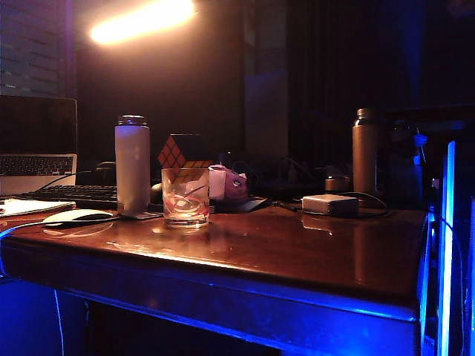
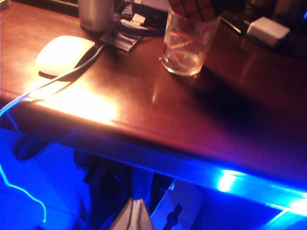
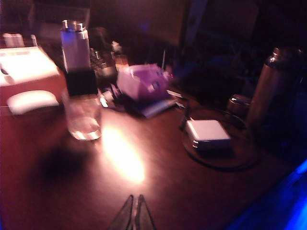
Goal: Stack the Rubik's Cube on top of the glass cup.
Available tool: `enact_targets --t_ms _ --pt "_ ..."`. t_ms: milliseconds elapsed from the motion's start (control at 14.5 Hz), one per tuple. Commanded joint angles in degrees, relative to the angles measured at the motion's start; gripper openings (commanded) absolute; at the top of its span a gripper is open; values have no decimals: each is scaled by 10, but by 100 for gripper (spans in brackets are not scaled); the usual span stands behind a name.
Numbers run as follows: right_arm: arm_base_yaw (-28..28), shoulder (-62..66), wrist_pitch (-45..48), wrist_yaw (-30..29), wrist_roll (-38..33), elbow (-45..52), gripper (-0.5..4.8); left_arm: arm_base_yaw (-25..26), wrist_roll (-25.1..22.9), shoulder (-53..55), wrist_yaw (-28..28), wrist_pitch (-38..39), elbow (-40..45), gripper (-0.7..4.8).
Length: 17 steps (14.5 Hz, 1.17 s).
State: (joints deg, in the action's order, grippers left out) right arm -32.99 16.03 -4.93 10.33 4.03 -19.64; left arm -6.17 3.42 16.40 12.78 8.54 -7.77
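The small red-and-orange Rubik's Cube [image 1: 180, 151] already sits on the clear swirl-marked glass cup [image 1: 185, 196] left of the worktop's [image 1: 297, 252] middle. Both grippers, left [image 2: 135, 215] and right [image 3: 133, 214], hang off the front edge, fingers shut and empty; best retreat without nudging the worktop.

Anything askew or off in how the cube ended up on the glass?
The Rubik's Cube rests on the glass cup tilted, one corner dipping inside the rim rather than lying flat. Nothing looks spilled or broken. Both grippers, left and right, are clear of it.

An office desk setting is indicated: a laptop [image 1: 37, 141] and keyboard [image 1: 70, 195] are seen at nine o'clock, a mouse [image 1: 76, 216] beside them, on a wooden table [image 1: 297, 256].
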Motion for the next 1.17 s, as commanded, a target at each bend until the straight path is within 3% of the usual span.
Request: enact_targets --t_ms 69,483,691,829,1174 --pt "0 -87 0 0 -29 71 -1 -1 -4 -36 21 -14 13 -6" --pt "0 -159 -46 1 -29 133 -1 -1 -16 -159 -1 29 25 -6" --pt "0 -159 -56 1 -30 175 -1 -1 -30 -163 -19 47 32 -6" --pt "0 -159 -55 1 -29 187 -1 -1 -30 -163 -86 93 39 -6" --pt "0 -159 -55 1 -30 187 -1 -1 -30 -162 -88 90 50 9"
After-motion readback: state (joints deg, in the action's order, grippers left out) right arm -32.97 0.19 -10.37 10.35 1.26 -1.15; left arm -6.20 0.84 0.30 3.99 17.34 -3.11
